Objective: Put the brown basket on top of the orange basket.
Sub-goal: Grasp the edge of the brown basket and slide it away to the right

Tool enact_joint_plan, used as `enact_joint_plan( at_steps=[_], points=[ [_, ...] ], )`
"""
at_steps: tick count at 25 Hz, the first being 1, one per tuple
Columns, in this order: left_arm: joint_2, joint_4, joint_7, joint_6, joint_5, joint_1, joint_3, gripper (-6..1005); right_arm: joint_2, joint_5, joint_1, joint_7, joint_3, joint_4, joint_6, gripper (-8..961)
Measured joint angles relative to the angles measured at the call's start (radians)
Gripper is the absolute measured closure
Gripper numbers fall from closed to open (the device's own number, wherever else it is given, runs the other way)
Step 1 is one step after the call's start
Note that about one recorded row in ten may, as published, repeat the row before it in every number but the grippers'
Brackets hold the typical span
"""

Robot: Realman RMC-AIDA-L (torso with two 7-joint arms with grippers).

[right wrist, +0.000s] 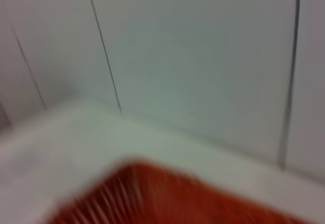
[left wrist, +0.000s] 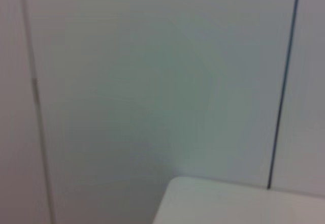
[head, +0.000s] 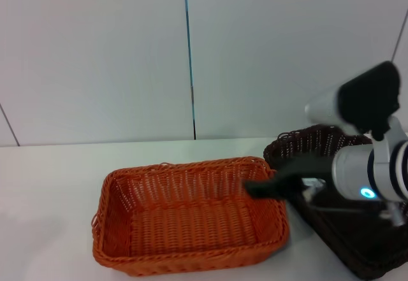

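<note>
White table [head: 51, 185] holds the orange basket [head: 185, 214]; right gripper [head: 268, 187] is open at the brown basket [head: 319, 144] rim.

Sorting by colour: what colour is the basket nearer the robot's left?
Bright orange basket, clearest in the head view.

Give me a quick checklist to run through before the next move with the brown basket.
1. Orange basket empty and upright on the table: ok.
2. Brown basket stacked on the orange one: not ok; it sits beside it, on the robot's right.
3. Right gripper at the brown basket: ok, it is at the rim nearest the orange basket.
4. Right gripper closed on that rim: not ok; it is open.
5. Brown basket lifted off the table: not ok; it still rests on the table.
6. Left gripper out of the way: ok in the head view, where it does not appear.
</note>
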Motion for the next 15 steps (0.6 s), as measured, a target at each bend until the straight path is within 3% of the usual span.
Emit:
enact_joint_plan(
  at_steps=[2, 4, 9, 12, 15],
  points=[
    [-0.018, -0.029, -0.032, -0.010, 0.000, 0.042, 0.020, 79, 0.002, -0.218, 0.067, 0.105, 0.006, 0.030, 0.151, 132],
    [-0.019, -0.026, -0.081, -0.022, 0.001, 0.067, 0.038, 79, 0.001, -0.374, 0.141, 0.166, 0.050, 0.051, 0.320, 132],
    [-0.019, -0.015, -0.130, -0.042, 0.001, 0.113, 0.083, 79, -0.012, -0.492, 0.306, 0.144, 0.234, 0.041, 0.700, 126],
    [-0.018, 0.002, -0.131, -0.041, 0.002, 0.119, 0.108, 79, -0.023, -0.517, 0.337, 0.087, 0.244, 0.027, 0.804, 124],
    [-0.018, 0.035, -0.131, -0.033, 0.002, 0.112, 0.114, 79, -0.036, -0.519, 0.345, 0.058, 0.185, -0.017, 0.822, 124]
  ],
)
